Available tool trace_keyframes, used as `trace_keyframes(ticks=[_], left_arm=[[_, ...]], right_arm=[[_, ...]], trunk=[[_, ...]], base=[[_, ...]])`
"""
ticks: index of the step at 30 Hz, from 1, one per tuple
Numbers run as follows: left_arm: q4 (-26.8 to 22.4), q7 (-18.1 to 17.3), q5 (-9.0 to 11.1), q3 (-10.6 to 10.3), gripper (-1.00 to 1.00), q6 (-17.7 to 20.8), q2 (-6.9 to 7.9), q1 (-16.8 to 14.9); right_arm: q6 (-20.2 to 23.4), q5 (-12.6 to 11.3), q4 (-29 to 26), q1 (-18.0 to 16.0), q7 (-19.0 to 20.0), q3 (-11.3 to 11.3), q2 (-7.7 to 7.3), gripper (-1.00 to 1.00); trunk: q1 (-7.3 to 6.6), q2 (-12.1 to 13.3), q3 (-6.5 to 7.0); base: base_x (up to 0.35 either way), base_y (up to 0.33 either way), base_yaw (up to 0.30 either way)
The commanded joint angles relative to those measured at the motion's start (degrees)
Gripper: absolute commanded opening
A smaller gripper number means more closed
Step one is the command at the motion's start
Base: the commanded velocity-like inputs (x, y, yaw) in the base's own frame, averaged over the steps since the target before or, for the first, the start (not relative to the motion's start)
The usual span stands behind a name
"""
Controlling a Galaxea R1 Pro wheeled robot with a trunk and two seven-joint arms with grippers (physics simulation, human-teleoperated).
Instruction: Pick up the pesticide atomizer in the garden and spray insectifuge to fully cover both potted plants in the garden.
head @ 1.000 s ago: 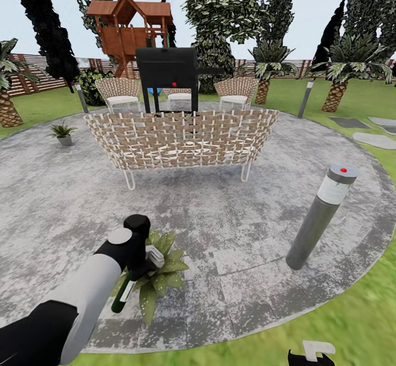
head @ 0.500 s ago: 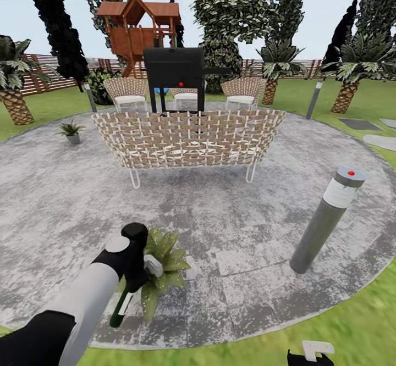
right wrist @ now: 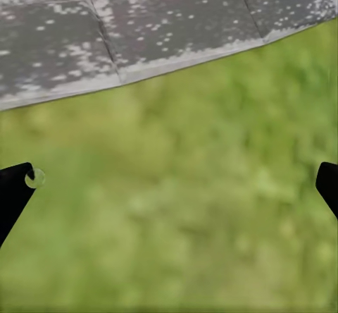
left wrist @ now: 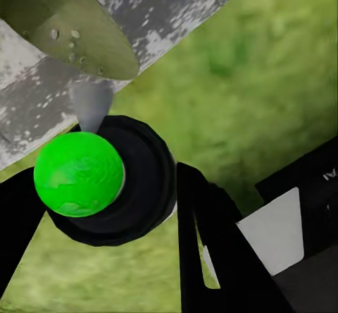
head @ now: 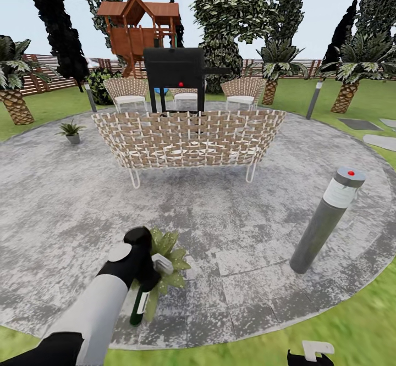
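A: Head view. Left gripper point(head: 147, 270) is over the near potted plant point(head: 168, 261) at the front edge of the patio point(head: 231, 228). Its jaws are clenched on the pesticide atomizer point(head: 139, 304), which hangs below them, dark body and white label showing, tilted slightly.

B: The left wrist view adds the bottle end-on: a round dark body with a bright green disc point(left wrist: 79, 174) facing the camera, dark fingers point(left wrist: 211, 242) on either side. A broad speckled leaf point(left wrist: 67, 24) lies just beyond it, with paving and grass behind. Red top: not resolved in either view.

A: Second potted plant point(head: 70, 131) stands far left on the patio, well apart from the first, left of the woven sofa point(head: 190, 138). Grey bollard lamp point(head: 327, 220) is to the right.

B: Right gripper point(head: 311, 355) is at the lower edge of the head view. Right wrist view: fingertips point(right wrist: 14, 193) far apart at the frame's two sides, jaws released, holding nothing; lawn point(right wrist: 176, 221) beneath, paving edge beyond.
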Motion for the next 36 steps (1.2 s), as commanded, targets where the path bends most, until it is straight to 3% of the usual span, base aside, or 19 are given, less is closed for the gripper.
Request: trace_keyframes(ticks=[1,8,13,18,23,29,36], left_arm=[[-0.2,-0.5,-0.7,0.3,-1.0,0.7,-0.03,-0.1],[-0.3,-0.3,-1.0,2.6,-1.0,0.7,0.62,-0.3],[-0.4,-0.2,-1.0,2.9,-1.0,0.7,1.89,-0.2],[-0.3,-0.2,-1.1,2.8,-1.0,0.7,0.85,-0.1],[0.0,2.2,-1.1,2.9,-1.0,0.7,2.69,0.6],[0.1,4.1,-0.4,3.2,-1.0,0.7,1.42,0.6],[-0.3,4.2,-0.5,3.2,-1.0,0.7,1.9,0.5]], right_arm=[[-0.2,-0.5,0.0,0.0,-0.1,0.5,0.0,1.0],[-0.2,-0.5,0.0,0.0,-0.1,0.5,0.0,1.0],[-0.2,-0.5,0.0,0.0,-0.1,0.5,0.0,1.0],[-0.2,-0.5,0.0,0.0,-0.1,0.5,0.0,1.0],[-0.2,-0.5,0.1,0.0,0.0,0.5,-0.07,1.0],[-0.2,-0.3,0.2,0.0,0.0,0.5,-0.09,1.0],[-0.2,-0.3,0.2,0.0,0.0,0.5,-0.17,1.0]], trunk=[[-0.01,0.0,-0.05],[-0.01,0.0,-0.05],[-0.01,0.0,-0.05],[-0.01,0.0,-0.05],[-0.01,0.0,-0.05],[-0.01,0.0,-0.05],[-0.01,0.0,-0.05]], base=[[0.0,0.0,0.0],[0.0,0.0,0.0],[0.0,0.0,0.0],[0.0,0.0,0.0],[0.0,0.0,0.0],[0.0,0.0,0.0],[0.0,0.0,0.0]])
